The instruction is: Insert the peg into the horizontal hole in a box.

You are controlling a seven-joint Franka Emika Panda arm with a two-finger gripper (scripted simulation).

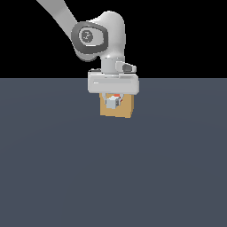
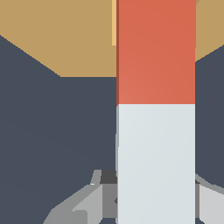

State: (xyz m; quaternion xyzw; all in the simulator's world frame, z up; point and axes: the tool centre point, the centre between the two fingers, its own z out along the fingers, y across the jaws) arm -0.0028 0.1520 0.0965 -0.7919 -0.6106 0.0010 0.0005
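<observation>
One peg (image 2: pixel 155 105) sits clamped in our gripper (image 1: pixel 113 101), its red end pointing at the box (image 1: pixel 124 109) just behind it on the tabletop (image 1: pixel 111 177). We judge a slight tilt or offset could jam it on the face. We cannot see the hole or anything inside the box.

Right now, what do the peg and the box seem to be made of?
It is a simulator render, so only looks count. The peg: flat matte red with a pale grey half and sharp edges, perhaps painted wood or plastic. The box: plain tan, matte, without grain, perhaps wood or cardboard. Neither shows shine.
</observation>
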